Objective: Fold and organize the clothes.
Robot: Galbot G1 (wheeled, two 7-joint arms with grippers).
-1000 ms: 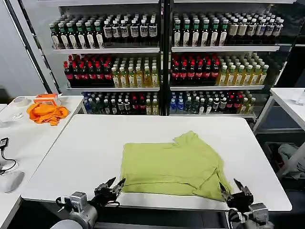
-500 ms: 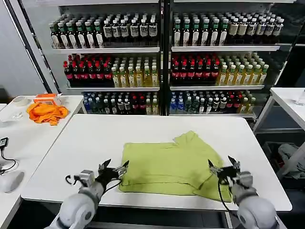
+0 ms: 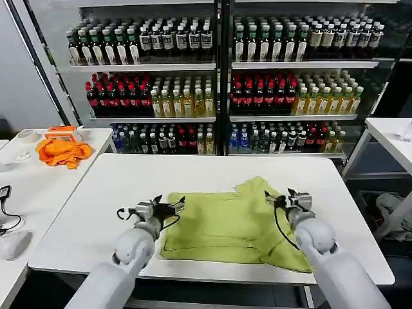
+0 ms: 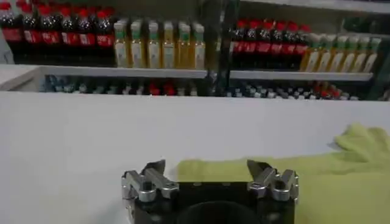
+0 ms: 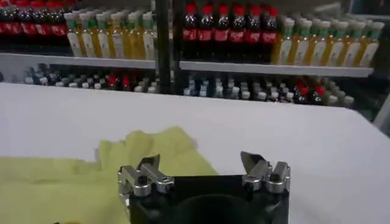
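1. The T-shirt [image 3: 226, 222] is a plain yellow-green, no print on it at all.
2. The tabletop [image 3: 116, 193] underneath is flat white.
3. Over on the side table, a bright orange cloth [image 3: 62, 152], solid colour.
4. The left gripper [image 3: 168, 207] is black with silvery fingers [image 4: 145, 182].
5. The right gripper [image 3: 288, 197] matches: black body, silvery metal fingers [image 5: 263, 173].
6. Behind, bottles [image 3: 257, 93] in blocks: red, yellow, pale green, dark with white caps.

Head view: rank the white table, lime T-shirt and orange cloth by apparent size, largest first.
1. White table
2. Lime T-shirt
3. Orange cloth, though it lies farther from the camera, so it looks smaller.
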